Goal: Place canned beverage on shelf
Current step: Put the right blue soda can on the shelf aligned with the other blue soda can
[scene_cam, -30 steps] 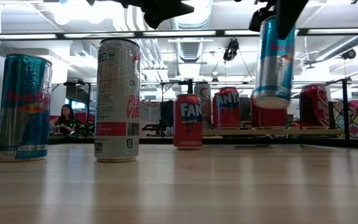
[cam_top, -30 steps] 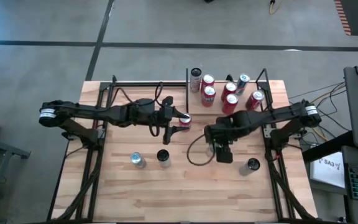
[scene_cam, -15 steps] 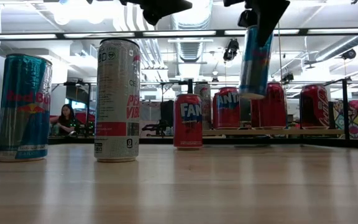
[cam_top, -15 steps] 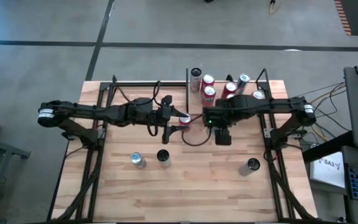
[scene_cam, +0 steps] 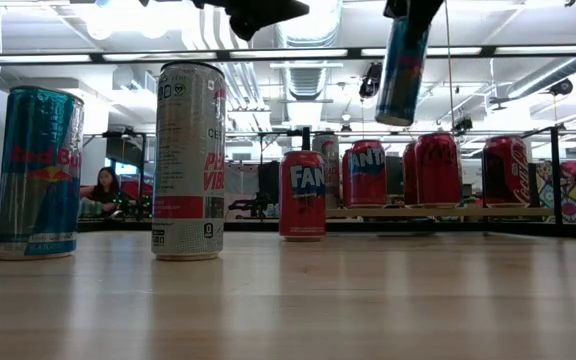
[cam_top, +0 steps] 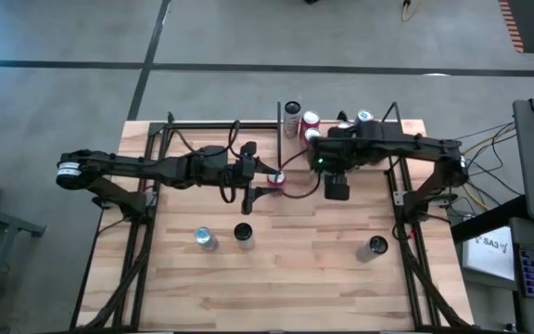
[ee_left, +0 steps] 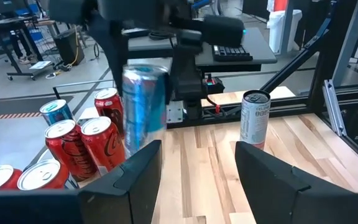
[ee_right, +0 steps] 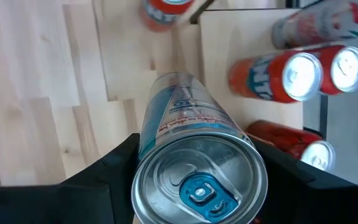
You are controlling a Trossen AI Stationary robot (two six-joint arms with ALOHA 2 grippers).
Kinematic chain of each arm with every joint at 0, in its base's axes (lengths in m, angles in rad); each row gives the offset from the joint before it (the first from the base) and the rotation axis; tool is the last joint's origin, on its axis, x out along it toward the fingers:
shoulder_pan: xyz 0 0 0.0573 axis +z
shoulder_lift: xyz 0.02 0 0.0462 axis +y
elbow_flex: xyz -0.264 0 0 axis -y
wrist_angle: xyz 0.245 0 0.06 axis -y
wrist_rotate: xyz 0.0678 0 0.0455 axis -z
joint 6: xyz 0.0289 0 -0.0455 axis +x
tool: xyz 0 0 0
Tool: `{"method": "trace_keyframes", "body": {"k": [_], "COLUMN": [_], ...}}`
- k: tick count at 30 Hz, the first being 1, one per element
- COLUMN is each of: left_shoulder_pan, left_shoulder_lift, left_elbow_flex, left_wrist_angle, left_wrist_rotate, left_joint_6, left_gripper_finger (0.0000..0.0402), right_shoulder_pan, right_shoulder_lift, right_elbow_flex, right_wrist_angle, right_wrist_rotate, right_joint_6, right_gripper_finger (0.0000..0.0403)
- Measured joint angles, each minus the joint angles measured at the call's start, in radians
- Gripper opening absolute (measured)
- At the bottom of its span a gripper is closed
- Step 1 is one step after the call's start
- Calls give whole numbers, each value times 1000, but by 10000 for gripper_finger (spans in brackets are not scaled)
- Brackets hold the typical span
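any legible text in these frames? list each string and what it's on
"Red Bu", rest cut off: blue can on the table, low view.
"CE" and "VIB" on the tall white can; its fine print is too small to read.
"FAN": red can in front of the shelf.
"ANTA": red can on the shelf.
Print on the carried blue can, right wrist view: too small.
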Motion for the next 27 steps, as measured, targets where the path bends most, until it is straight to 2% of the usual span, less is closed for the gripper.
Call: {"method": "trace_keyframes", "body": {"k": [13, 27], "left_shoulder_pan": [1, 1], "left_shoulder_lift": [0, 0], "left_elbow_flex": [0, 0], "left_wrist_angle": [3, 3], "left_wrist_rotate": [-2, -3], "left_joint_6": [0, 1], "left_gripper_finger": [190, 190], "right_shoulder_pan": [-92, -95], "right_shoulder_lift": [-182, -283], "right_elbow_flex": [-160, -311], "right_wrist_angle": [0, 1], "right_wrist_rotate": [1, -30], "right_joint_6": [44, 74], "right_gripper_finger": [226, 226]}}
